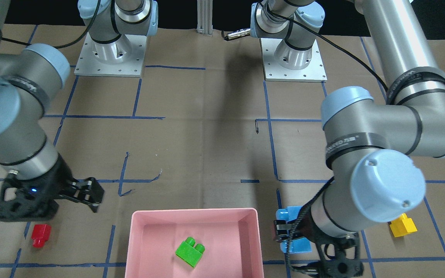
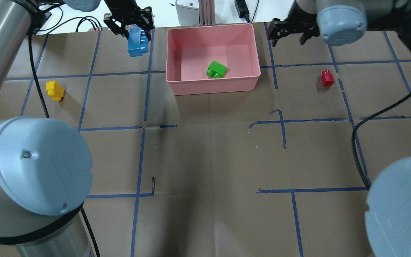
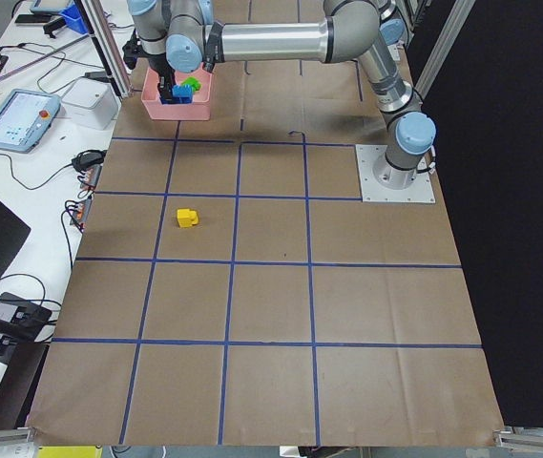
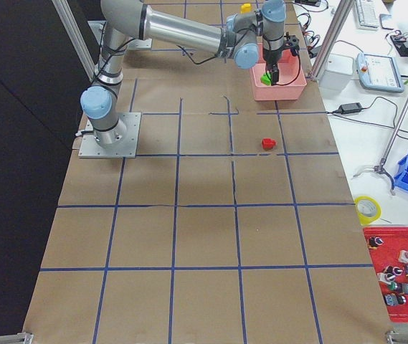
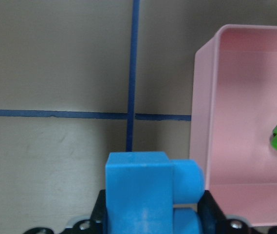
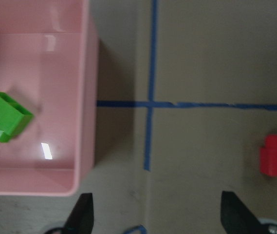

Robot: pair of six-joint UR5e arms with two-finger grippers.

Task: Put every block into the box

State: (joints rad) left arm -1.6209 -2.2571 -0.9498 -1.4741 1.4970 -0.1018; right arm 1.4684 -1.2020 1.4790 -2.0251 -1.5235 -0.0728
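The pink box stands at the table's far edge with the green brick lying inside it. My left gripper is shut on the light blue brick and holds it just outside the box's left wall, as the left wrist view shows. My right gripper is open and empty, just right of the box. The red brick lies on the table to the right of the box, nearer me than the right gripper. The yellow brick lies on the table far left.
The table is brown paper with blue tape lines. The two arm bases stand at the robot's side. Cables and a white device lie past the table's far edge behind the box.
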